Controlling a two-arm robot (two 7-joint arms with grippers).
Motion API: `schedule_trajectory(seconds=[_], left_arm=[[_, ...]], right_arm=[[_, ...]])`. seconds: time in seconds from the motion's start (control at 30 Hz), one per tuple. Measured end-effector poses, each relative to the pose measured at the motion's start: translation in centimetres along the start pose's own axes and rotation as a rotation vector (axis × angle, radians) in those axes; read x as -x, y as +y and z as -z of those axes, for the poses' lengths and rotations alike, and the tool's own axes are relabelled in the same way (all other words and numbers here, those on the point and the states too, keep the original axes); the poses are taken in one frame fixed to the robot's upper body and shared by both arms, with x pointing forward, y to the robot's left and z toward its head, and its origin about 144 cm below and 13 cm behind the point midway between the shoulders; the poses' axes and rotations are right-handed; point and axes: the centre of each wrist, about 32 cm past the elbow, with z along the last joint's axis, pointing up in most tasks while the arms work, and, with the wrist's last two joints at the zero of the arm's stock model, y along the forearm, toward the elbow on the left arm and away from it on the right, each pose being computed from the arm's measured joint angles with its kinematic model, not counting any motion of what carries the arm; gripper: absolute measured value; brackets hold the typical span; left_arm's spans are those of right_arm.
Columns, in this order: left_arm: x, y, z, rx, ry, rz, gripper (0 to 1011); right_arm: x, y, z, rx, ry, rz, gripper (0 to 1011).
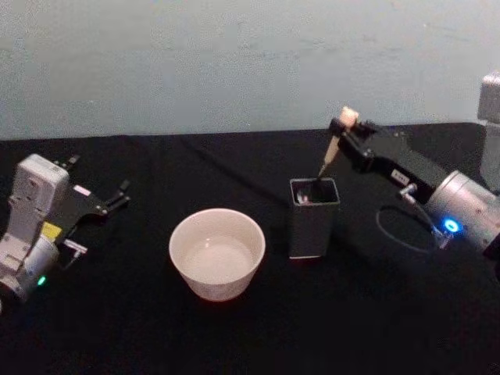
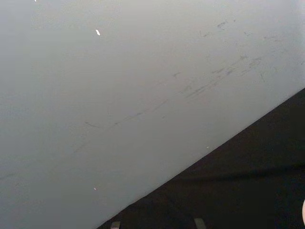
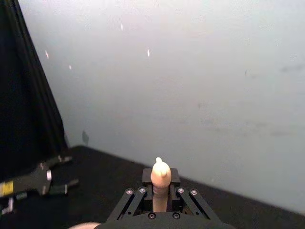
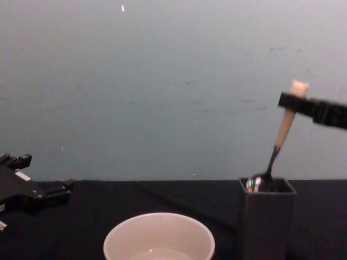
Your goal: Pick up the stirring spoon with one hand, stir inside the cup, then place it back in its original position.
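1. The stirring spoon point(image 1: 331, 150) stands steeply upright with its long axis tilted. The pale bear-head end is up and leans toward the robot's right, and the dark shaft runs down to the shiny bowl at the mouth of the dark-grey square holder point(image 1: 314, 219)
2. The right gripper point(image 1: 344, 127) is closed on the beige handle just under the bear head, above and behind the holder
3. The cream-white cup point(image 1: 217, 255) sits on the black table point(image 1: 375, 312) just left of the holder, apart from it
4. The left gripper point(image 1: 116, 197) rests at the table's left, fingers spread and holding nothing
5. Its wrist carries a yellow sticker and a small white label – the writing is too small to read
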Motion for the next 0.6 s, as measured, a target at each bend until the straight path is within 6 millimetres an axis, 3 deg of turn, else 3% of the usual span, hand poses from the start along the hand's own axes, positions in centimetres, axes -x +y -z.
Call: schedule_trajectory(seconds=[0.27, 0.6], left_arm=[[0.0, 0.0, 0.0, 0.000, 0.000, 0.000, 1001], [0.0, 0.0, 0.0, 0.000, 0.000, 0.000, 1001]], right_arm=[[0.3, 1.2, -1.1, -0.083, 0.009, 0.001, 189], [1.1, 3.3, -1.0, -0.097, 0.021, -0.048, 189]])
